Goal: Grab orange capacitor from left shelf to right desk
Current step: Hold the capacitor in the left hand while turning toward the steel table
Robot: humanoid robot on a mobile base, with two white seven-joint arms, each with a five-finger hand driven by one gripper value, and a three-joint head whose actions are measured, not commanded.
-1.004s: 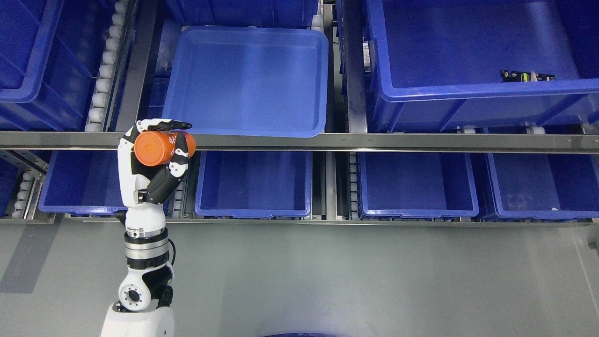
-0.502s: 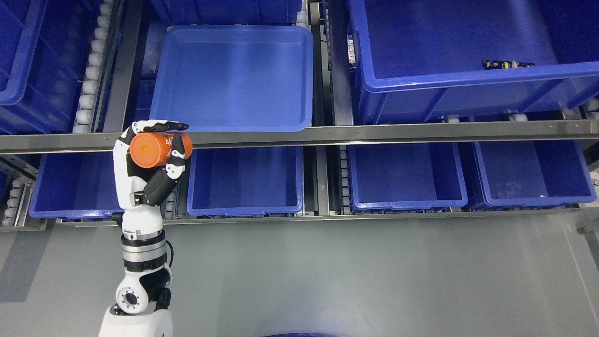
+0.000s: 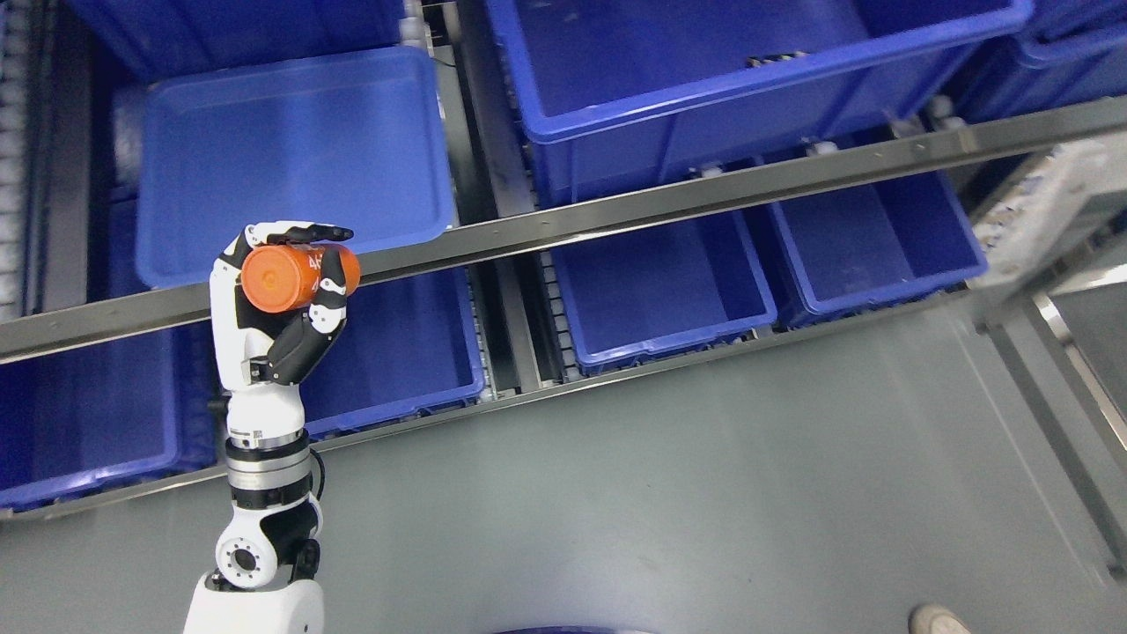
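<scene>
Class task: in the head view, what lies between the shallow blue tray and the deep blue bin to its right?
A grey metal shelf divider runs between shallow blue tray and deep blue bin.

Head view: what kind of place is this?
Likely a warehouse or factory parts store: blue plastic bins on a roller-track shelf with a metal rail, above a grey floor.

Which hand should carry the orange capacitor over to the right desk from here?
Left. The left hand has its fingers closed around the orange capacitor, lifted in front of the shelf rail. The right hand is out of view.
</scene>
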